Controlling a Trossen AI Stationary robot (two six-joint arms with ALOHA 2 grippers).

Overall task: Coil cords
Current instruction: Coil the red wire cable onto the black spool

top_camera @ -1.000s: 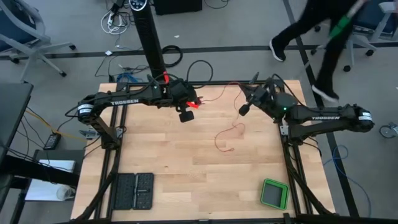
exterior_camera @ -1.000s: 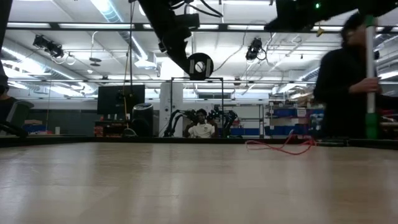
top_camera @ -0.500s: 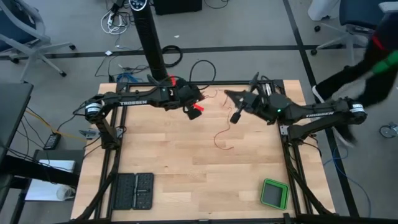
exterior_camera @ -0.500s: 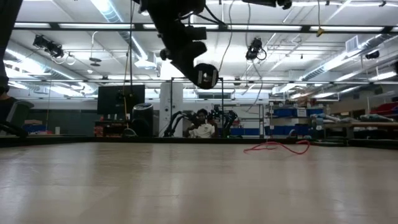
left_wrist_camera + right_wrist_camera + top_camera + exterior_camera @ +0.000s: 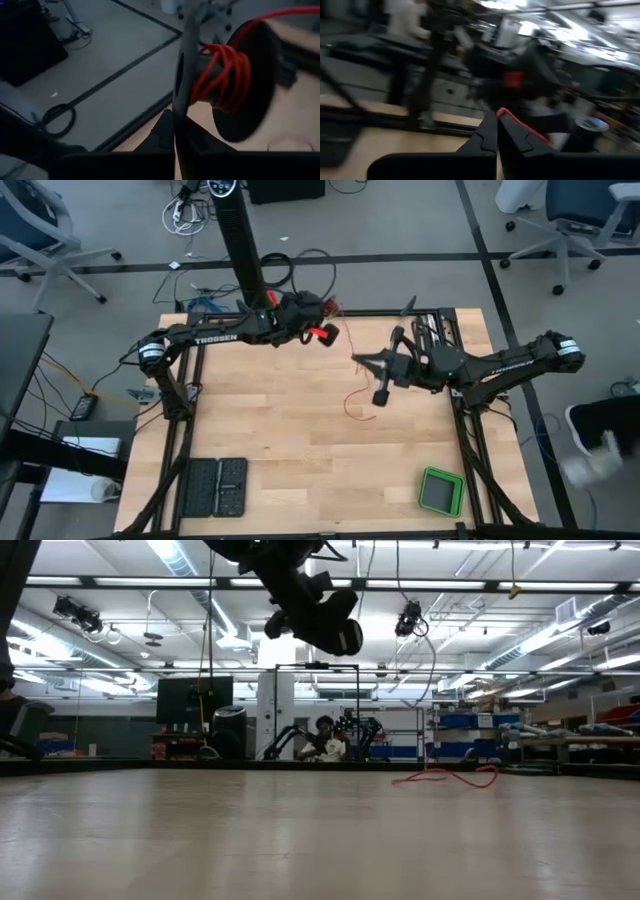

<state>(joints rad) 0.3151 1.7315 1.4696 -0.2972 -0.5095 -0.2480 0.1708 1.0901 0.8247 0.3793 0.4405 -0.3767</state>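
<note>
A thin red cord is partly wound on a black spool (image 5: pixel 227 75), which shows in the high view as a red spot (image 5: pixel 324 332) near the table's far edge. My left gripper (image 5: pixel 316 330) is shut on this spool. From the spool the cord (image 5: pixel 280 12) runs off toward my right gripper (image 5: pixel 356 360), which is shut on it above the table's middle. The cord's loose end (image 5: pixel 352 402) lies in a small curl on the wood, seen in the low view as a low red loop (image 5: pixel 445 778). My left gripper pinches the spool's thin near flange (image 5: pixel 181 95) by its rim between both fingers (image 5: pixel 165 132). The spool is lifted clear of the table, with its axis lying across the fingers. My right gripper pinches the cord (image 5: pixel 506 114) at its fingertips (image 5: pixel 490 130). The fingers lie about level and come from the table's right. The cord trails away from the tips.
A green-rimmed box (image 5: pixel 441 491) sits at the near right corner. Two black grid trays (image 5: pixel 218 488) lie at the near left. A black post (image 5: pixel 245 260) rises behind the far edge. Bare wood lies between these things.
My left gripper has carried the spool toward the table's right and far edge, and has rolled so the spool turned about. My right gripper has swung toward the table's left and near side, keeping shut on the cord. The loose cord on the table has drawn into a smaller curl.
</note>
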